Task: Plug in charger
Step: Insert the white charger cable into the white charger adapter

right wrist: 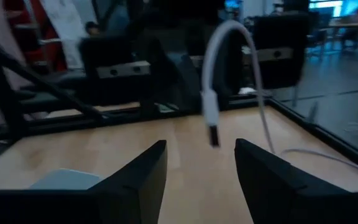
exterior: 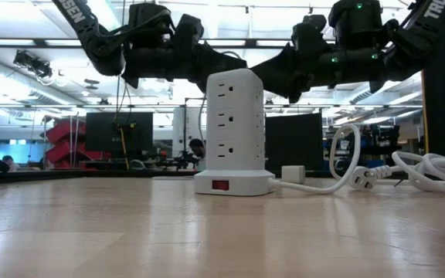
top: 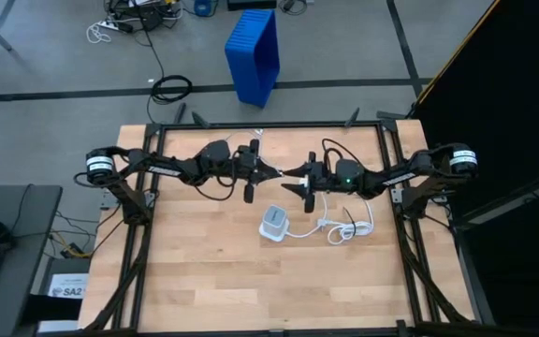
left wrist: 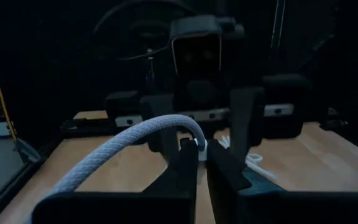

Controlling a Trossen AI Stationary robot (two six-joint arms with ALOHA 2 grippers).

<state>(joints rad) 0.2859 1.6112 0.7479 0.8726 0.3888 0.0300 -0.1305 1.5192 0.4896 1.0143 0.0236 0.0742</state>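
My left gripper [left wrist: 201,157] is closed tight on the charger cable [left wrist: 123,146]. It pinches the cable just behind the small end plug, and the rest of the pale woven cable bends up and away over my wrist. This gripper is in the air over the back middle of the wooden table [top: 204,271], and it faces my right gripper [right wrist: 201,144], which is very near.

My right gripper has its fingers apart, at about a middle width, and holds nothing. The plug [right wrist: 211,118] hangs in front of the gap between them and does not touch either finger.

The white socket tower [top: 274,223] stands upright on the table below both grippers and slightly nearer the front. Its sockets are stacked on its side. Its thick white cord [top: 344,227] lies in loose loops on the table beside it, on my right arm's side.
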